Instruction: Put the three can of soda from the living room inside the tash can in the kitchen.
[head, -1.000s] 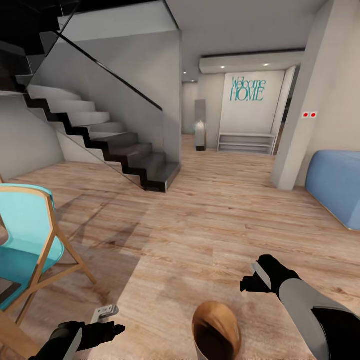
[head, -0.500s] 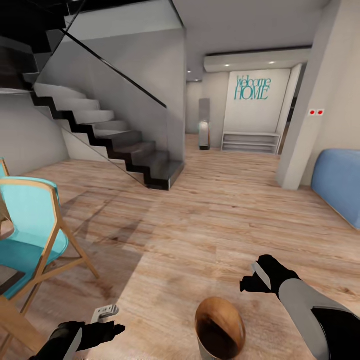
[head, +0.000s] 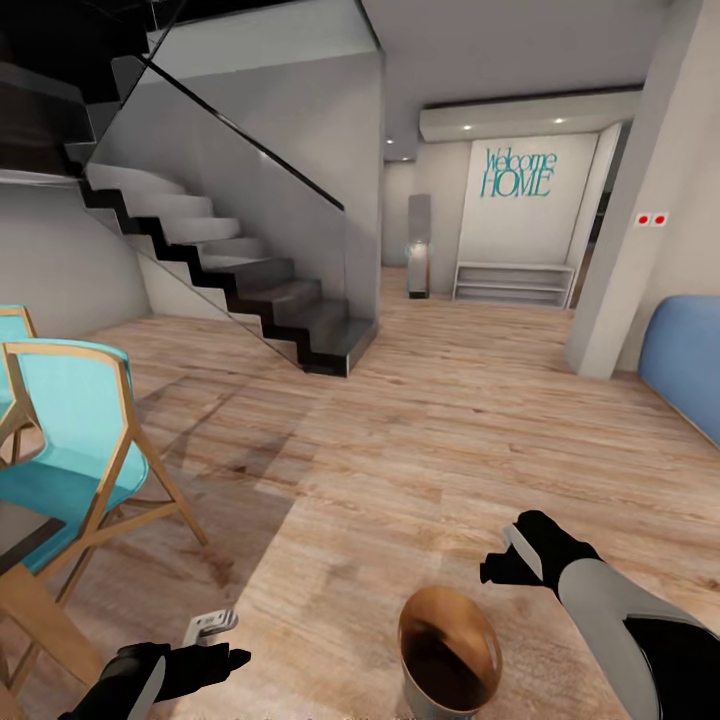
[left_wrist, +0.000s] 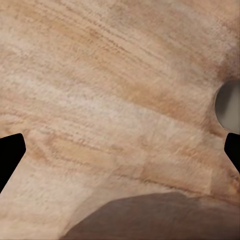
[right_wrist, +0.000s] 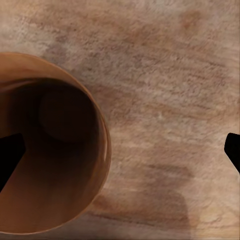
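The tash can (head: 450, 650), grey outside and brown inside, stands upright on the wood plank floor at the bottom middle of the head view, between my two arms. My left gripper (head: 222, 642) hangs low to its left, open and empty. My right gripper (head: 505, 558) hovers just above and to the right of the bin, also open and empty. In the right wrist view the bin's brown inside (right_wrist: 50, 145) lies under one finger, with the gripper (right_wrist: 120, 150) spread wide. Bare floor shows under the left gripper (left_wrist: 120, 152). The cans of soda are out of view.
A dark staircase with a glass rail (head: 250, 280) rises at the left. A turquoise chair with a wooden frame (head: 70, 440) stands close on my left. A blue sofa (head: 690, 370) and a grey pillar (head: 640, 200) are on the right. Open plank floor (head: 420, 420) stretches ahead.
The whole picture has slid rightward, so the camera has turned. A second chair now shows at the left and more of the bin shows. Both arms keep their place in view.
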